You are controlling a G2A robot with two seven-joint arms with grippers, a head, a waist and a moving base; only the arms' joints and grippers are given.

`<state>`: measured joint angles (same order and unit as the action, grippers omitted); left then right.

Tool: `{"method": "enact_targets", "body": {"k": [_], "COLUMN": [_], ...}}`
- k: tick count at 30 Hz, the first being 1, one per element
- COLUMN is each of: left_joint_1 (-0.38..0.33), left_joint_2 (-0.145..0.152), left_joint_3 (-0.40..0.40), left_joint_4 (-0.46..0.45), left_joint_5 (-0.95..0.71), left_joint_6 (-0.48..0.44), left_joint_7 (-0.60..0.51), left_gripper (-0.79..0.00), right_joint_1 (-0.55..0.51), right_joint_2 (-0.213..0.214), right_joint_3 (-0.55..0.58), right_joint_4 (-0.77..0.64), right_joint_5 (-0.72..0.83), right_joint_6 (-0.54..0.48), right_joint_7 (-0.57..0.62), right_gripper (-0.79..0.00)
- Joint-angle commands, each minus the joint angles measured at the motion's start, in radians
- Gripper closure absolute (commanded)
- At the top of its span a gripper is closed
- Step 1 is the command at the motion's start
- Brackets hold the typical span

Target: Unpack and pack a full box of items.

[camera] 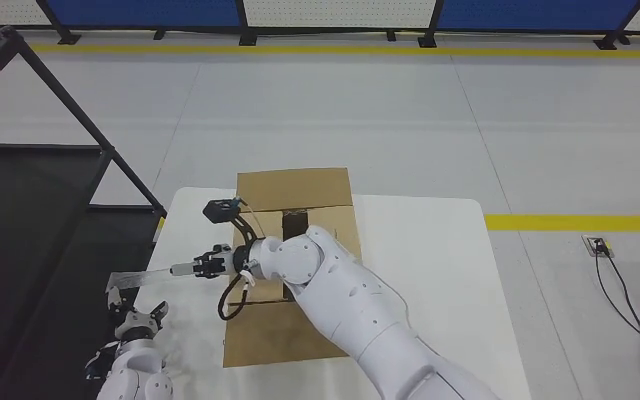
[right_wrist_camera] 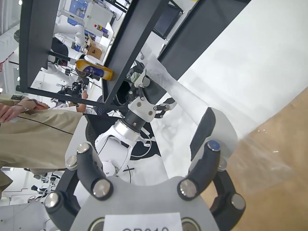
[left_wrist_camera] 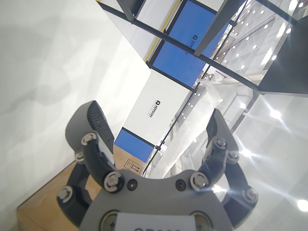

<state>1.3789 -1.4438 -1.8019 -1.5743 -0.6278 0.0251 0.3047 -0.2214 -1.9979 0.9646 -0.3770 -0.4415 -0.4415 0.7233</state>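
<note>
An open cardboard box (camera: 300,190) stands on the white table (camera: 440,280). A long translucent plastic packing strip (camera: 140,274) stretches from the box past the table's left edge. My right gripper (camera: 195,267) reaches across the box to the strip's near part. In the right wrist view the strip (right_wrist_camera: 173,85) runs along one finger (right_wrist_camera: 207,131), with the jaws spread. My left gripper (left_wrist_camera: 154,114) is open at the strip's far end, off the table's left side. There the strip (left_wrist_camera: 199,111) brushes one pad (left_wrist_camera: 213,127). The box corner (left_wrist_camera: 48,198) lies behind it.
A black metal shelf frame (camera: 60,200) stands just left of the table, close to both grippers. A yellow-and-blue bottle (right_wrist_camera: 95,69) stands on one of its shelves. The right half of the table is bare.
</note>
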Motion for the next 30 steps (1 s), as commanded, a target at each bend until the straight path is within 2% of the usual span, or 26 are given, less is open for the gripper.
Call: {"method": "enact_targets", "body": {"k": [1,11,17,30], "left_joint_1": [0.002,0.022,0.035,0.028], "left_joint_2": [0.0,0.001,0.001,0.001], "left_joint_3": [-0.001,0.002,0.012,-0.002], "left_joint_4": [-0.002,-0.016,-0.023,-0.024], "left_joint_5": [-0.006,-0.005,0.007,-0.016], "left_joint_6": [0.002,0.006,0.008,0.015], "left_joint_7": [-0.004,-0.042,-0.059,-0.049], "left_gripper": [-0.785,-0.785,-0.785,-0.785], "right_joint_1": [0.015,0.036,0.038,0.052], "right_joint_2": [-0.01,-0.021,-0.019,-0.018], "right_joint_3": [-0.012,-0.063,-0.075,-0.083], "right_joint_4": [0.033,0.102,0.117,0.15], "right_joint_5": [-0.008,0.032,0.06,0.112], "right_joint_6": [0.019,0.048,0.017,0.041], "right_joint_7": [-0.015,-0.063,-0.104,-0.077], "right_gripper": [-0.785,-0.785,-0.785,-0.785]}}
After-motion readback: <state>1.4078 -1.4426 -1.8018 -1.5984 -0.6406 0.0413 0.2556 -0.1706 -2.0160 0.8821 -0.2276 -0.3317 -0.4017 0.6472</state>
